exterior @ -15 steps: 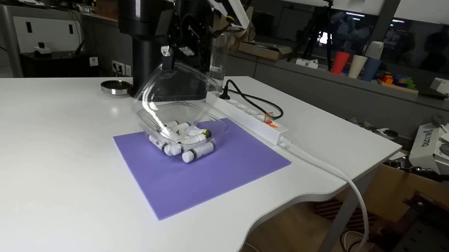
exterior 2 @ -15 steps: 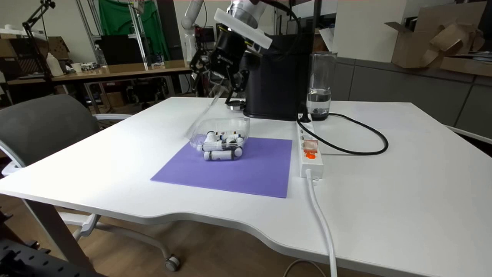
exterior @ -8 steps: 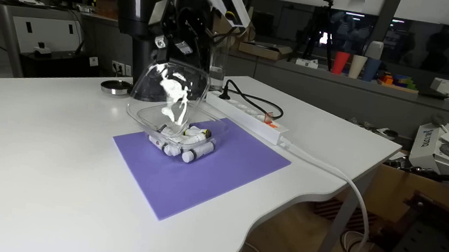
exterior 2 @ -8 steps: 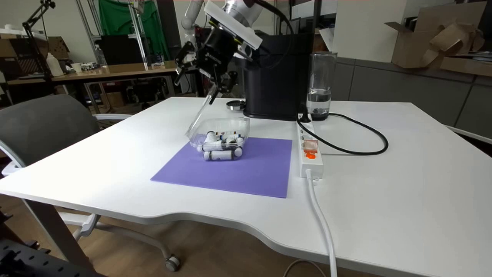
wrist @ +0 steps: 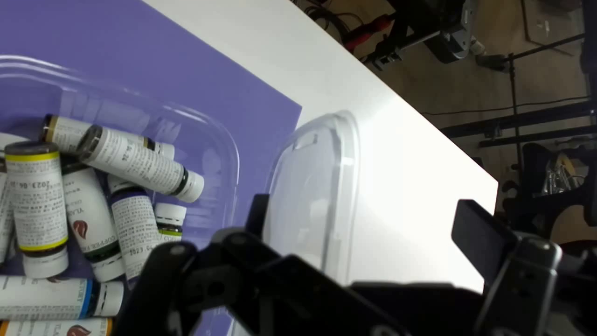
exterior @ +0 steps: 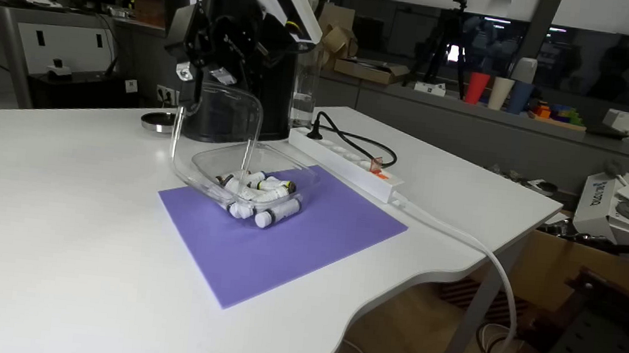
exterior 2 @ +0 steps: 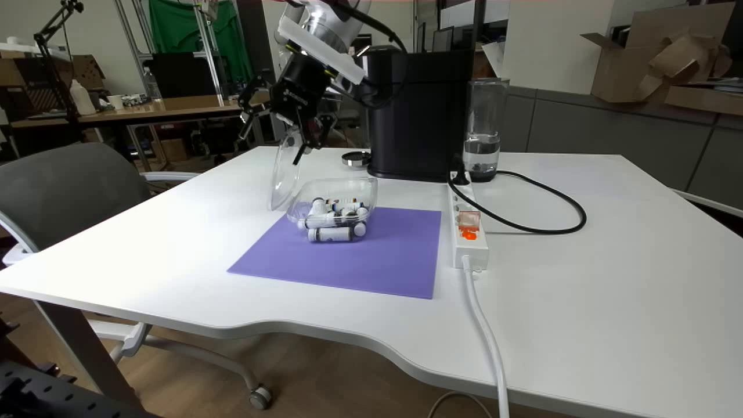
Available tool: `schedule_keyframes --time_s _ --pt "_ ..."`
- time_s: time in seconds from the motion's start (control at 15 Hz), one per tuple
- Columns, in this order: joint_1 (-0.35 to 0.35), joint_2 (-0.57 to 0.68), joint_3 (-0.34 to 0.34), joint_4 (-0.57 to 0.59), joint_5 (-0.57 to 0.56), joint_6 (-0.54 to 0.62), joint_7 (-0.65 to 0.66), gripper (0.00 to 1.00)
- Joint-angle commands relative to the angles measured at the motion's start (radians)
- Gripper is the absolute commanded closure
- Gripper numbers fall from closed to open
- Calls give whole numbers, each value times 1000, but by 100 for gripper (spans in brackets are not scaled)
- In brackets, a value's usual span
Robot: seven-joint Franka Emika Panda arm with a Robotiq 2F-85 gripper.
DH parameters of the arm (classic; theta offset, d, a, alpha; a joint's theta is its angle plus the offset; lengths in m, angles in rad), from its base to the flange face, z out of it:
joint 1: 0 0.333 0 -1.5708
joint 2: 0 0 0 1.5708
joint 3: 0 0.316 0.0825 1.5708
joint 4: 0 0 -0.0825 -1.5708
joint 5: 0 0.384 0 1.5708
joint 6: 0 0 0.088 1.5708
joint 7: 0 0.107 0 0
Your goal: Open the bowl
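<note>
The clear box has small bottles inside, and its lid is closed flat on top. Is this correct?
Not quite: the lid is not closed on top. It is raised and steeply tilted at the side of the clear box, as both exterior views show. The small bottles are indeed inside.

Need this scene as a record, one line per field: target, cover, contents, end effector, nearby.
target: clear container, uncovered, on the purple mat
cover: clear lid, steeply tilted at one side of the container; whether hinged on, can't tell
contents: several bottles with white caps, lying jumbled
end effector: gripper, open, lid apparently between its jaws; contact unclear
nearby: white power strip on the table, black plug in it
</note>
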Motion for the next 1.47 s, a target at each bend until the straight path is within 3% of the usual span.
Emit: schedule_keyframes --time_s 0.0,0.4,0.53,0.87,1.4 --pt "39 -108 5 -131 -30 156 -12 0" --pt "90 -282 32 -358 -58 526 -35 0" --pt "98 -333 43 -420 -54 603 -35 0" --pt "109 -433 66 -502 -24 584 -28 0" --pt "128 -501 34 -539 -52 630 34 0"
